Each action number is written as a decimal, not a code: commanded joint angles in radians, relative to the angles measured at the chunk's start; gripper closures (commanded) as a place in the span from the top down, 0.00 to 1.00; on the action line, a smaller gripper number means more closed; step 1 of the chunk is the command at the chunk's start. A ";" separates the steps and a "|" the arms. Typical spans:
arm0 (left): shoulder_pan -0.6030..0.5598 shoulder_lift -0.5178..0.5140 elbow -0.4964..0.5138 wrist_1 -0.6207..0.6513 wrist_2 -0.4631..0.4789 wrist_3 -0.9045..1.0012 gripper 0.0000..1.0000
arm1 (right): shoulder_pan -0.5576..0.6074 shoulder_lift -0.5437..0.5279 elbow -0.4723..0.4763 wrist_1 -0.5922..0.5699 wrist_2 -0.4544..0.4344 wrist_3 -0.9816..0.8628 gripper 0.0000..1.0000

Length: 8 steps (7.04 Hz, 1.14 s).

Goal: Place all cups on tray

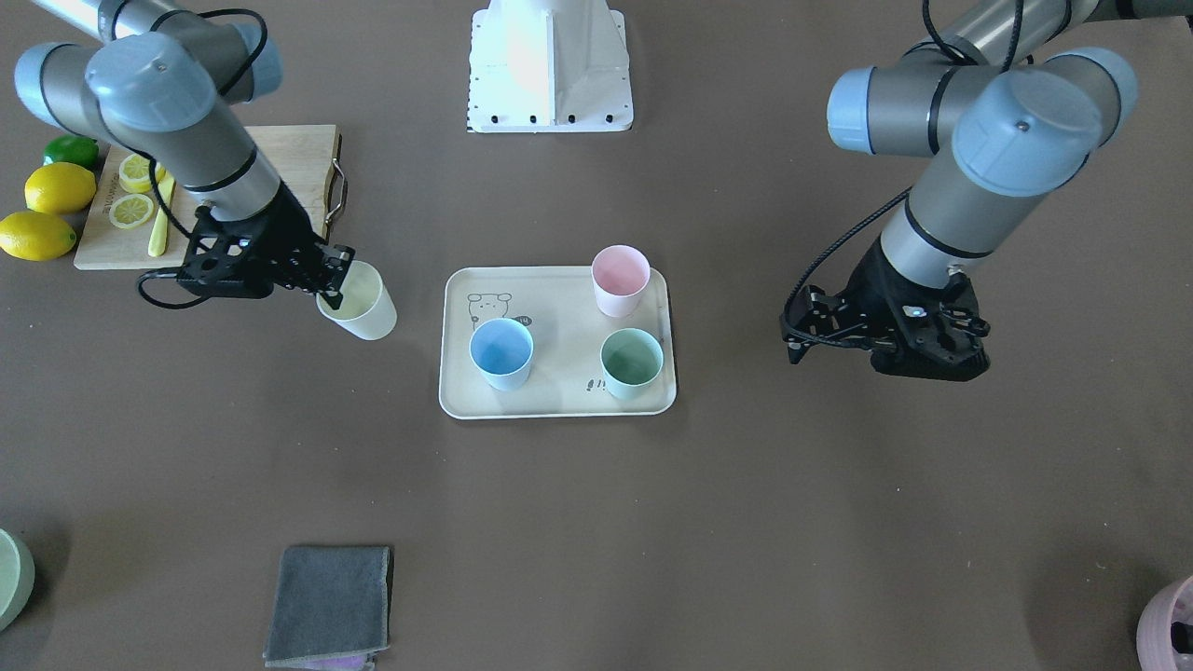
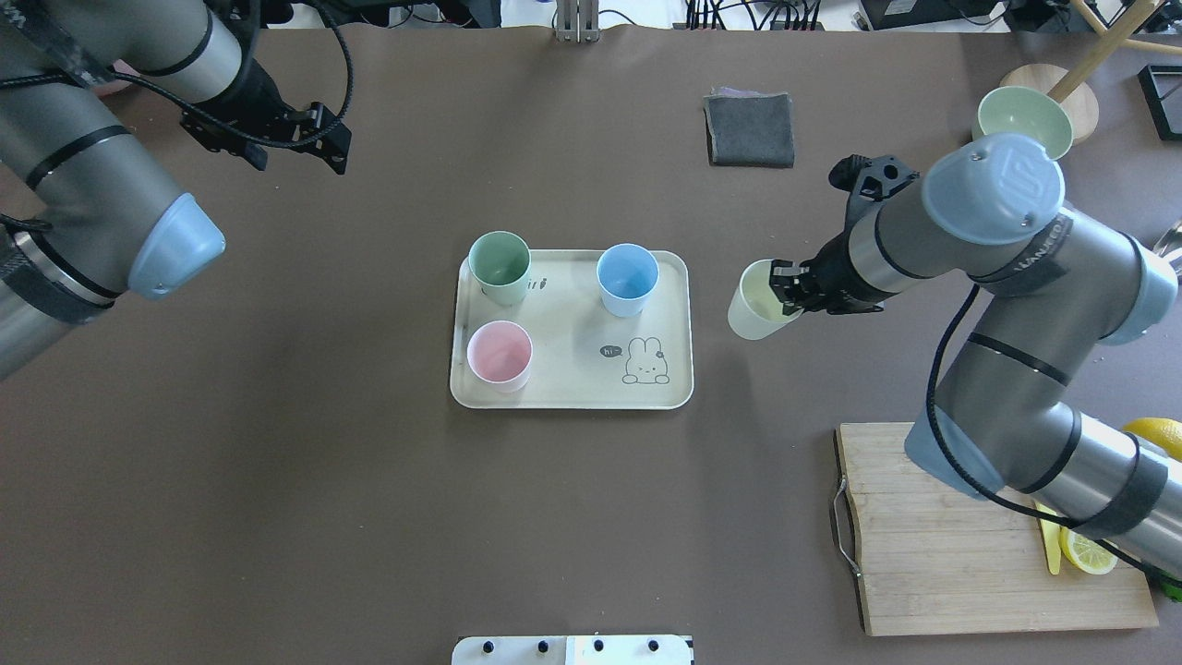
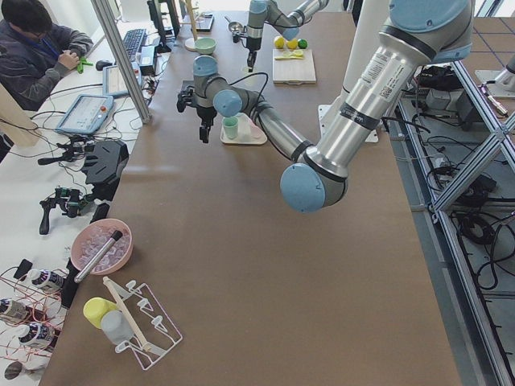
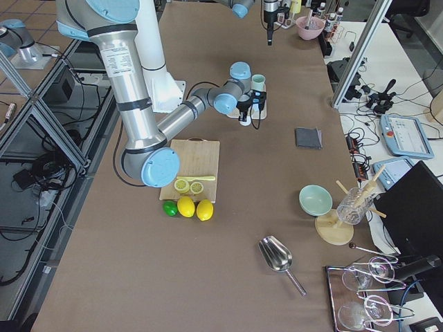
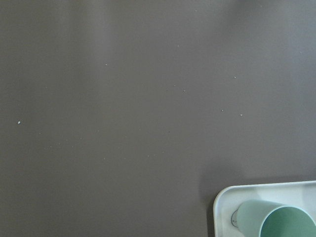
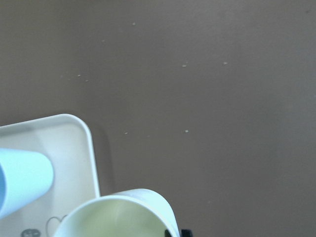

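Note:
The cream tray [image 2: 572, 392] lies mid-table with three upright cups on it: mint green [image 2: 500, 268], light blue [image 2: 628, 279] and pink [image 2: 500, 356]. My right gripper [image 2: 785, 288] is shut on the rim of the pale yellow cup [image 2: 759, 303]. It holds the cup tilted, above the table, just off the tray's right end. In the front view this cup [image 1: 362, 303] is left of the tray [image 1: 559, 399]. In the right wrist view the cup's rim [image 6: 118, 217] is near the tray's corner [image 6: 74, 143]. My left gripper [image 2: 328, 139] is open and empty, far left of the tray.
A wooden cutting board [image 2: 970, 536] with lemon slices lies under my right arm, with whole lemons [image 1: 56, 186] beside it. A grey cloth [image 2: 750, 129] and a sage-green bowl [image 2: 1023, 115] lie at the far side. A mauve container [image 1: 1170, 629] sits at a corner.

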 commanded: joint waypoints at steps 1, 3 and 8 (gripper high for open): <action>-0.116 0.090 0.004 0.003 -0.034 0.214 0.99 | -0.122 0.093 0.011 -0.094 -0.104 0.104 0.00; -0.152 0.129 0.004 0.003 -0.040 0.273 0.99 | -0.186 0.129 -0.028 -0.094 -0.166 0.114 0.00; -0.155 0.161 0.001 0.000 -0.042 0.274 0.99 | -0.154 0.142 -0.015 -0.093 -0.194 0.093 1.00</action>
